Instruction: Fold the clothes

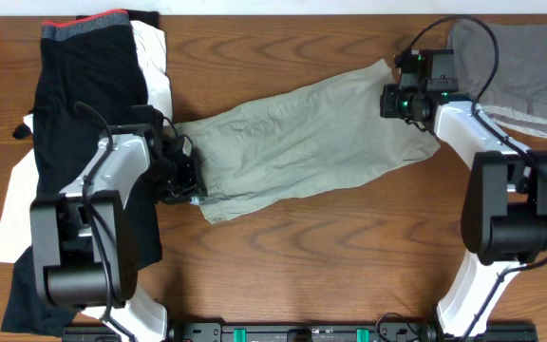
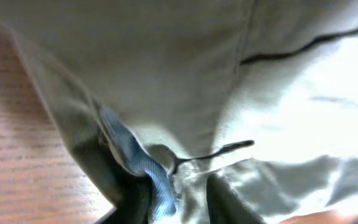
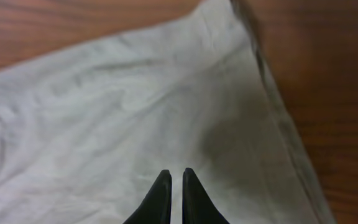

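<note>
1. The wooden table fills my overhead view.
2. The khaki shorts lie spread out in the middle. Their long way runs left to right, and the right end sits a bit farther back.
3. A black garment lies on a white cloth at the left, near the shorts. A grey garment sits in the far right corner, apart from them.
4. The left gripper is at the left end of the shorts. Cloth is bunched between its fingers, but I cannot tell if they hold it.
5. The right gripper is at the right end, with its fingers together and the tips down on the cloth.
6. A small blue tag shows by the left fingers.
7. Each arm is nearest its own end, so I think the fold should bring one end over the other.
</note>
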Robot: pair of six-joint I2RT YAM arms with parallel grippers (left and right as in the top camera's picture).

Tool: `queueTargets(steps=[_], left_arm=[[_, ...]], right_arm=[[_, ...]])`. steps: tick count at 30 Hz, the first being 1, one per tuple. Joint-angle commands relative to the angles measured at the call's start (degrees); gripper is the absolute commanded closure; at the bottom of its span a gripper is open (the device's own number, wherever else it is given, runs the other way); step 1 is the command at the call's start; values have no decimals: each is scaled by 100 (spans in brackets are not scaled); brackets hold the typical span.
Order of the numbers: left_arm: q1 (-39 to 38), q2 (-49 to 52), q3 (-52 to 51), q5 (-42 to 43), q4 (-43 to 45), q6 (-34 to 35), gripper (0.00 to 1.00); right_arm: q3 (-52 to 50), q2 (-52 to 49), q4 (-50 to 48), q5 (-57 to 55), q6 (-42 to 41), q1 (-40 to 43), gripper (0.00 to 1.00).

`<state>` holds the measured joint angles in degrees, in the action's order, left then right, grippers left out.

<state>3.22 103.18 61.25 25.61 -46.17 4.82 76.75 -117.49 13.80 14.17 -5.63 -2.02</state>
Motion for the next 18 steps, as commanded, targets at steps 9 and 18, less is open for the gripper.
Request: queueTargets(steps=[9,18], left_arm=[[26,-1088,28,140,107,20,41],[-160,-881,-33,-79,1213,-20,62]], right_arm=[[7,-188,76,68,81,-24,94],[7,-188,122,267,52,-24,94]])
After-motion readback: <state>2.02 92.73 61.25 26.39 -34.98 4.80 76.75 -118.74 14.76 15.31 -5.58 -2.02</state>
